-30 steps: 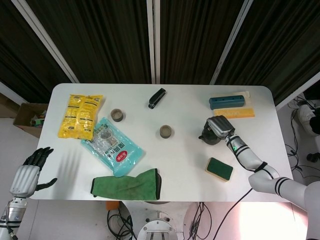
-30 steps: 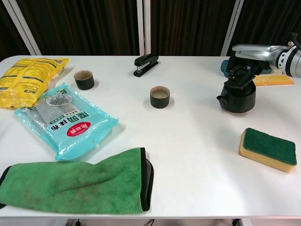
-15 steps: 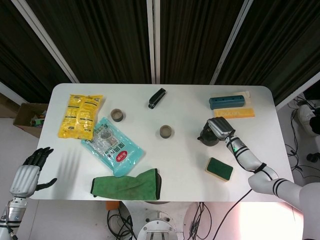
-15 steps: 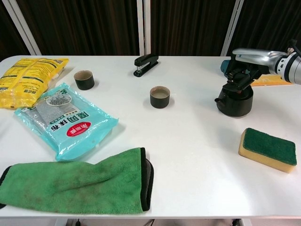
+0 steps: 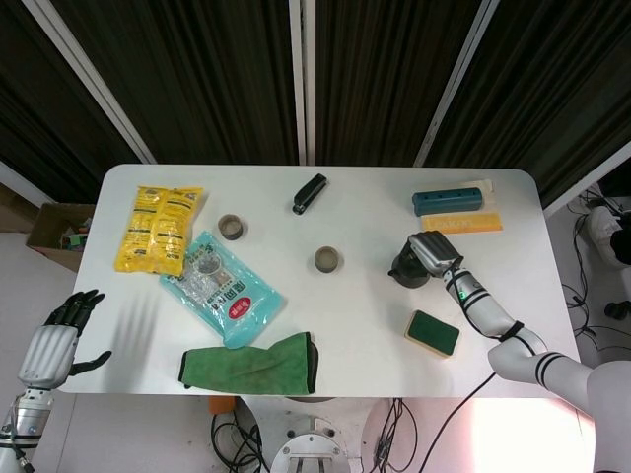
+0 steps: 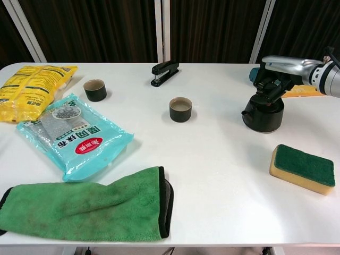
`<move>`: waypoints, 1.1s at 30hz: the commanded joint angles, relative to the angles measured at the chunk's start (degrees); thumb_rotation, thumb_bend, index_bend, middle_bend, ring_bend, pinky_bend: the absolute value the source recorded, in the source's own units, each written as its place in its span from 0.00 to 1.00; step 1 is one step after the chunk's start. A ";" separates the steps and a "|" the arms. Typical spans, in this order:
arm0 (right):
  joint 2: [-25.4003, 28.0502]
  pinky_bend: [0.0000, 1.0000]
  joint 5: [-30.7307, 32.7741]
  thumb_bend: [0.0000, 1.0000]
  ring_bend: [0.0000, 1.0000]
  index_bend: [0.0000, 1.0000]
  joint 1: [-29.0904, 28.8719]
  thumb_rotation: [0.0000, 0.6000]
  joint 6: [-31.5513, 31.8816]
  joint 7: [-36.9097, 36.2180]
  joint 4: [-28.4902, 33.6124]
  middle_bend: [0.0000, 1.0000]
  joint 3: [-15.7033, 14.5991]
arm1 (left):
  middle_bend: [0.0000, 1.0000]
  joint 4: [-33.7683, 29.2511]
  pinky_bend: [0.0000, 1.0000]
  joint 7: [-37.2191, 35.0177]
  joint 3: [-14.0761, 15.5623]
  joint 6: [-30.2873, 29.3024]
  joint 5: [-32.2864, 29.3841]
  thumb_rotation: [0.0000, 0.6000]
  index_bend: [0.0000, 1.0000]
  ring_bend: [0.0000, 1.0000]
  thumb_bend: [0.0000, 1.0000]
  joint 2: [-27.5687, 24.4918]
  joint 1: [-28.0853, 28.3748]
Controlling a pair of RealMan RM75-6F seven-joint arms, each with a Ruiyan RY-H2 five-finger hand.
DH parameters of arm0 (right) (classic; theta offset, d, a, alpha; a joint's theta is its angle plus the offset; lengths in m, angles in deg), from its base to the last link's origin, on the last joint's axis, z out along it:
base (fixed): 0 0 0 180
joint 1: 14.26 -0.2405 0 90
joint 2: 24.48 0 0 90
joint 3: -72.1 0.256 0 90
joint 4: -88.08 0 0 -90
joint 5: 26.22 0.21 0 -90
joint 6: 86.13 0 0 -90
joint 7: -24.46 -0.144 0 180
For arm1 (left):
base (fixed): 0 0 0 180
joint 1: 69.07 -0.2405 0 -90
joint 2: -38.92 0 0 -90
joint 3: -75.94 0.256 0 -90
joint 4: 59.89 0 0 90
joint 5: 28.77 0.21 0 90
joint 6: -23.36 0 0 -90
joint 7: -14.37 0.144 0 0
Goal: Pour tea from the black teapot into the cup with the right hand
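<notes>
On the right half of the white table, the right hand grips the black teapot from above, fingers closed around its top. Well apart to the teapot's left stands the cup. Beside the table's left edge, the left hand hangs with fingers spread, holding nothing.

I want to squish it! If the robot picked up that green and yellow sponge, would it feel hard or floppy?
Probably soft and light. The green-topped yellow sponge block looks like foam with a scrubby green layer, so it would likely squash a bit when squeezed. It lies flat on the white table with straight sides, so a push should slide it, not roll or tip it.
</notes>
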 commanded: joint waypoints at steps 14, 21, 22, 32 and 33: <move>-0.56 0.42 0.87 0.00 0.78 0.94 0.23 0.86 -0.75 1.90 -0.04 0.93 0.53 | 0.09 -0.27 0.23 0.41 -0.02 0.03 -0.05 1.00 0.13 0.08 0.13 -0.17 0.00; -0.48 0.42 1.00 0.00 0.78 0.94 0.37 0.85 -0.65 2.18 0.29 0.92 0.81 | 0.09 -0.42 0.23 0.52 -0.01 0.12 -0.05 1.00 0.13 0.08 0.13 -0.25 0.04; -0.50 0.42 0.98 0.00 0.78 0.93 0.43 0.85 -0.58 2.23 0.28 0.92 0.81 | 0.09 -0.44 0.23 0.50 -0.01 0.10 -0.04 1.00 0.13 0.08 0.13 -0.26 0.04; -0.46 0.30 0.66 0.00 0.66 0.79 0.64 0.77 0.77 4.58 -0.10 0.79 1.11 | 0.09 -0.67 0.23 0.60 0.01 0.03 0.01 1.00 0.13 0.08 0.13 -0.44 0.02; -0.45 0.29 0.61 0.00 0.65 0.78 0.67 0.76 1.02 5.13 -0.15 0.79 1.13 | 0.09 -0.68 0.23 0.61 0.02 0.06 0.01 1.00 0.13 0.08 0.13 -0.43 0.03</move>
